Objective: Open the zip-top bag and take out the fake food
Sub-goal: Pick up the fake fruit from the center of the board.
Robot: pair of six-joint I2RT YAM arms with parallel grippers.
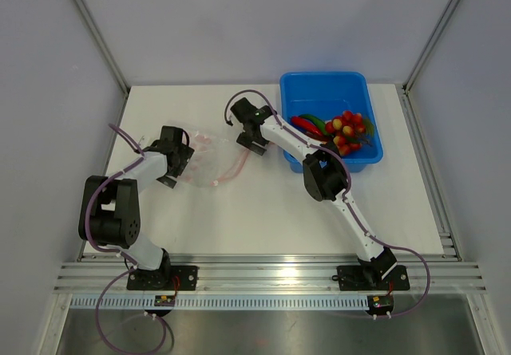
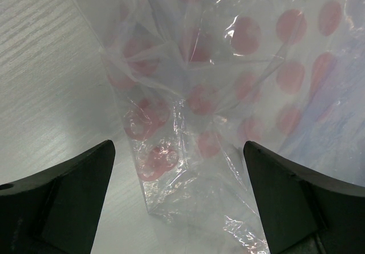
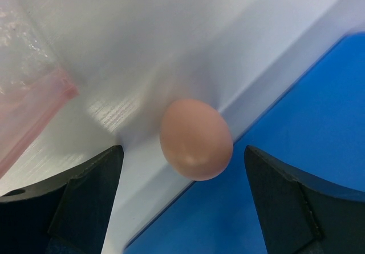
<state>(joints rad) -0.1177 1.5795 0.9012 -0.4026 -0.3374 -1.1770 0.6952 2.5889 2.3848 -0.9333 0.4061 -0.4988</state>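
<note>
Inside the blue tub (image 1: 363, 92) lie a pepper (image 1: 303, 125), cucumber (image 1: 318, 120) and grapes (image 1: 349, 129).

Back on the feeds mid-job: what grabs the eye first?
The blue tub at the table's far right, holding red and green toys. In the right wrist view a pale egg shows between the jaws of the open right tool, by the tub's edge. The clear, pink-dotted bag lies crumpled before the open left tool.
</note>
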